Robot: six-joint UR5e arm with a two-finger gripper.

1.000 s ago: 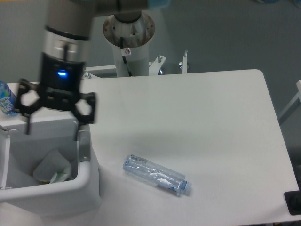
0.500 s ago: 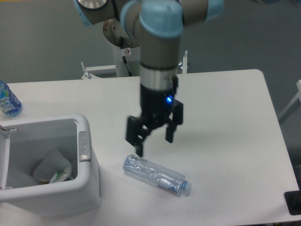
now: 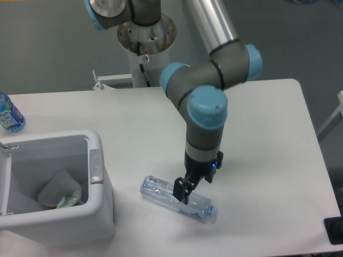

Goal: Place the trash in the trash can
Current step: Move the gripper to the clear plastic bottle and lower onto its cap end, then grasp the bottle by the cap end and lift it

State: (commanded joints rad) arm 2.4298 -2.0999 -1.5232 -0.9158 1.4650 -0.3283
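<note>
We have the claw (image 3: 186, 191) hovering over the middle of the crushed bottle (image 3: 178, 198), fingers wide open. We judge this the grasp step: lower, close, lift, carry left to the bin (image 3: 99, 211). The bottle lies flat on the table (image 3: 257, 134), just right of the bin, long axis running upper-left to lower-right, cap end lower-right. The napkin (image 3: 59, 188) already sits in the bin.
</note>
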